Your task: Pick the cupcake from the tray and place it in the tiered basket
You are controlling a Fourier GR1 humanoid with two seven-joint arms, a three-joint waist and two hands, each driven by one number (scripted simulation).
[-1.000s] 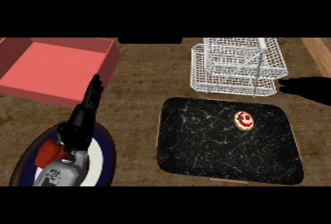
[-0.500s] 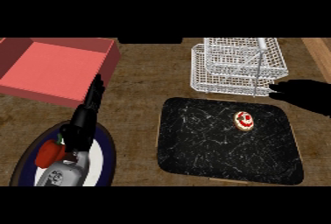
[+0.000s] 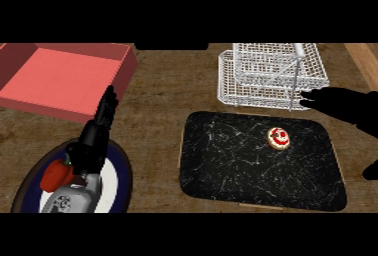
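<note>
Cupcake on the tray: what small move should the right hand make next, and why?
Probably ease the right hand left and nearer, down over the cupcake. It sits untouched on the black tray, while the hand hovers open past the tray's far right corner, beside the tiered basket, holding nothing.

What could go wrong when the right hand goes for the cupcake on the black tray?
1. The right hand hangs close to the lower corner of the tiered basket, so it may snag the wire on its way down.
2. The cupcake is small and sits unheld on the tray. A closing hand could knock it sideways or squash its topping.
</note>
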